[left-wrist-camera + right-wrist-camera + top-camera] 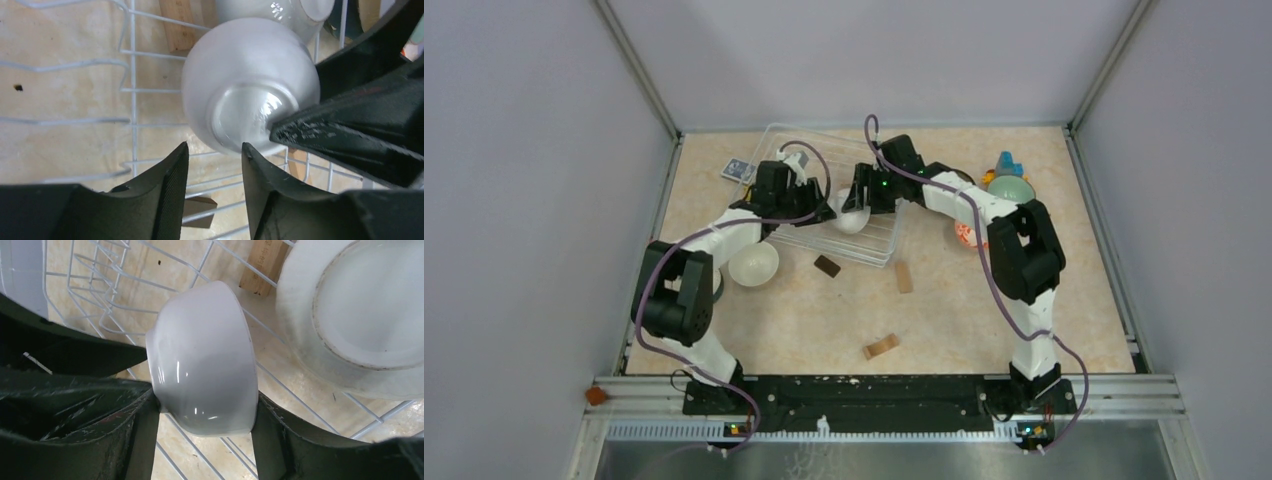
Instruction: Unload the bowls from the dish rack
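The white wire dish rack (796, 143) stands at the back middle. My right gripper (854, 203) is over it, shut on a plain white bowl (205, 370) that lies on its side. One finger (142, 432) presses the foot and the other the rim. My left gripper (812, 208) faces it from the left. Its jaws (215, 147) are open and empty, with the tips just below the same bowl's base (240, 75). Another white bowl (754, 263) sits on the table left of the rack. A pale green bowl (1009, 187) and an orange-patterned bowl (964, 236) sit at the right.
Wooden blocks (827, 265) (904, 277) (881, 346) lie on the table in front of the rack. A small blue card (738, 170) lies at the rack's left end. Blue and orange toys (1008, 161) stand behind the green bowl. A second white bowl (360, 315) sits in the rack.
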Available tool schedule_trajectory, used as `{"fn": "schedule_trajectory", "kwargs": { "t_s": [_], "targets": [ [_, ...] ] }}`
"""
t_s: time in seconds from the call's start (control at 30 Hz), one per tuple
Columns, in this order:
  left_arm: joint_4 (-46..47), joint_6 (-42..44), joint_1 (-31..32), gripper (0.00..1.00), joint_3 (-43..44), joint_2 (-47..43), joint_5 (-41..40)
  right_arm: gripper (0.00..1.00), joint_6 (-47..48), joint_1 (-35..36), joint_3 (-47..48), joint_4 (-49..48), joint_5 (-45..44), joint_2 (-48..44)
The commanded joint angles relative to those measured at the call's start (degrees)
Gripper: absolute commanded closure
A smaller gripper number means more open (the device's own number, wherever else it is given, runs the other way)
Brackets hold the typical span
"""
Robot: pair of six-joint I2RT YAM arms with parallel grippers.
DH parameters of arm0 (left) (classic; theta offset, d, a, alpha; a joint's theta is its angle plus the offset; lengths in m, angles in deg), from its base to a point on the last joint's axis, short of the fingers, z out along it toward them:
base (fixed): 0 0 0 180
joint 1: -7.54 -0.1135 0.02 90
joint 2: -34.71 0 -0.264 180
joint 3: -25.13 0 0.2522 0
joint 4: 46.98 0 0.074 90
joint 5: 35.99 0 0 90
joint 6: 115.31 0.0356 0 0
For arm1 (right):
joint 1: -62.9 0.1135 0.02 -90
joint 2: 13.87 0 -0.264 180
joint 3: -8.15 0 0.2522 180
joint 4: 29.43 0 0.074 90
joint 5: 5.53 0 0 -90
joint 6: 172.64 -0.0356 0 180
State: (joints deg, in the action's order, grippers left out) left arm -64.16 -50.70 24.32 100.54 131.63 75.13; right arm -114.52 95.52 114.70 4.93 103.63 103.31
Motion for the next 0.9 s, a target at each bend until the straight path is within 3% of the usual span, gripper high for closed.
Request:
{"fn": "schedule_trajectory", "kwargs": {
  "t_s": [0.0, 0.4, 0.87],
  "targets": [
    [2.93, -1.79, 0.51, 0.48, -2.86, -8.91, 0.64, 0.69, 1.98, 0.24, 0.23, -2.31, -0.30, -2.05],
    [4.13, -2.55, 0.72, 0.40, -9.76, -25.25, -4.70, 0.74, 7.53, 0.32, -2.47, -4.78, -3.11, -12.16],
    [3.68, -1.89, 0.73, 0.37, -13.09, -33.47, -7.57, 0.75, 15.53, 0.27, -15.98, -3.15, -20.66, -35.65]
  ]
}}
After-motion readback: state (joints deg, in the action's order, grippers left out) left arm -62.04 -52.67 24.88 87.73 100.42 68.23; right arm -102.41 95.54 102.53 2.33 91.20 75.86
